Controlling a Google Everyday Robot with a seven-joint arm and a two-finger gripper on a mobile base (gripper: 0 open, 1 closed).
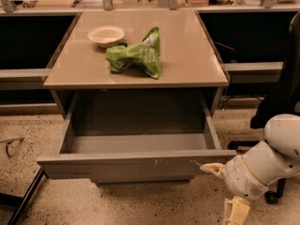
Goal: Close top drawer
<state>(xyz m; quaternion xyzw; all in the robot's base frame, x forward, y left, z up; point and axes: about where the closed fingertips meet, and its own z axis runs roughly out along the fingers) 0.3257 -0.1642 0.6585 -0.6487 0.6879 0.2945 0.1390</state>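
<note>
The top drawer (136, 165) is pulled far out of the cabinet under the tan table. Its grey front faces me, with small whitish scuff marks right of centre, and its plain grey interior (138, 142) holds nothing I can see. My gripper (224, 190) is low at the drawer's right front corner, on the end of the white arm (262, 165). One cream finger (212, 168) points left at the corner of the drawer front, touching or nearly so. The other finger (236, 211) points down toward the floor. The fingers are spread apart and hold nothing.
On the table top (187, 55) lie a green crumpled bag (138, 55) and a white bowl (106, 34). A dark office chair (281, 97) stands at the right behind my arm. A black leg (23, 198) crosses the speckled floor at lower left. Dark shelving flanks the table.
</note>
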